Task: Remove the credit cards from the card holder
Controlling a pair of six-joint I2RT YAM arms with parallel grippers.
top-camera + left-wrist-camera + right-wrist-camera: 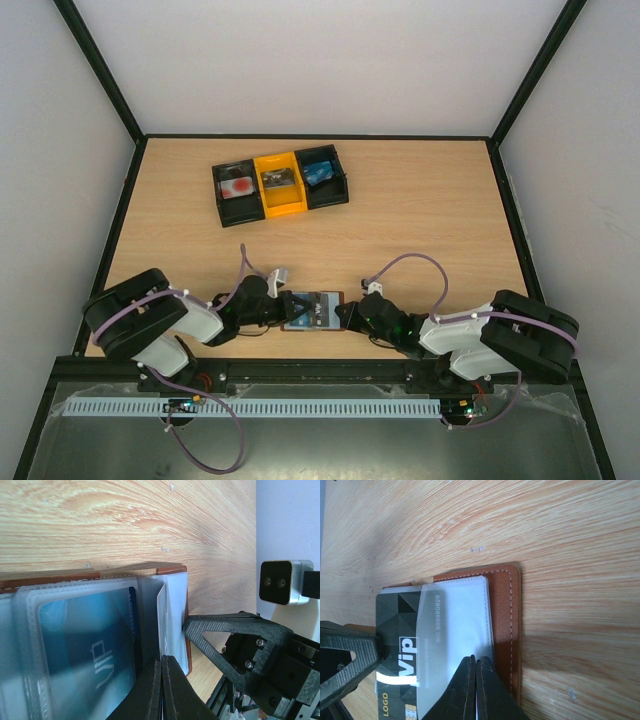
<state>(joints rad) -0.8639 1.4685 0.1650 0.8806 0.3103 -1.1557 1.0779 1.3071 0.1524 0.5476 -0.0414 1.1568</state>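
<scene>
**While both claws sit closed over the holder, the cards may not come free**

Because the table is smooth wood and nothing anchors the card holder, which lies open at its near edge between the two arms, we judge the biggest risk to be the whole holder sliding or lifting with any pull on a card. The left gripper and the right gripper each have their fingers pressed together, tips over the clear sleeve. Whether either nips a leaf of plastic we cannot tell. If a claw pinches the sleeve rather than a card, we would drag the holder or crease the plastic.

The dark card marked Vip sticks out of its sleeve toward the left gripper, whose finger meets its edge. The blue card in the left wrist view sits deep in its pocket, and we cannot say whether the two are one card. A card this thin offers little to grab and could slip or flick away. With both claws crowded over one small thing, they could also knock each other.

Around us, the black-and-yellow tray stands well apart at the far side, each of its three bins holding something small, and it blocks nothing. The purple cables loop above each arm near the holder and could snag.
</scene>
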